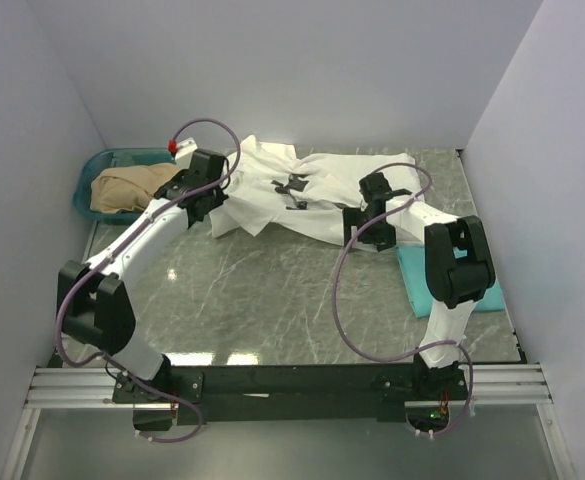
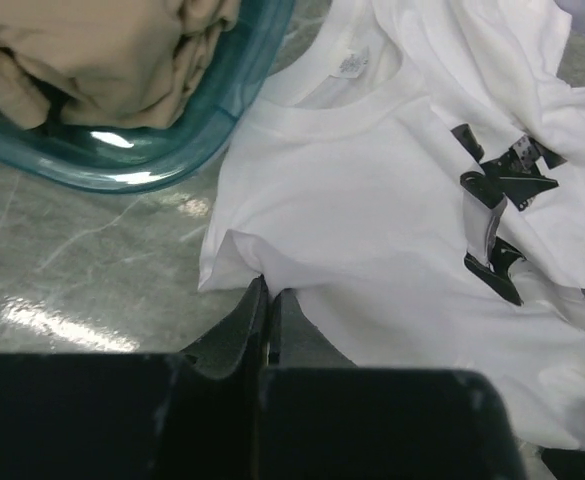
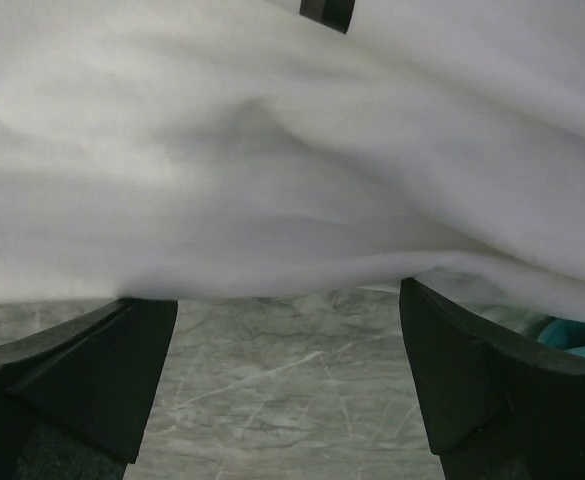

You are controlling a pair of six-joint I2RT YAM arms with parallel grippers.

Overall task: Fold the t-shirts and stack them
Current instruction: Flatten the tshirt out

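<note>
The white t-shirt [image 1: 272, 195] lies spread and rumpled at the back of the table, its black print [image 1: 294, 188] facing up. My left gripper [image 1: 210, 208] is at the shirt's left edge. In the left wrist view this gripper [image 2: 267, 292] is shut, its tips pinching a fold of the white t-shirt [image 2: 372, 200] below the collar. My right gripper [image 1: 368, 232] stands open at the shirt's near right hem. Its fingers [image 3: 112, 370] straddle bare table, with the white cloth [image 3: 272, 150] just beyond the tips. The teal-green t-shirt [image 1: 417, 280] lies folded at the right, partly under the right arm.
A teal plastic basket [image 1: 90, 180] holding tan cloth [image 1: 127, 188] sits at the back left, close beside the left gripper; its rim [image 2: 172, 165] nearly touches the white shirt. Grey walls close in the table on three sides. Marbled table surface [image 1: 262, 290] lies in front of the shirt.
</note>
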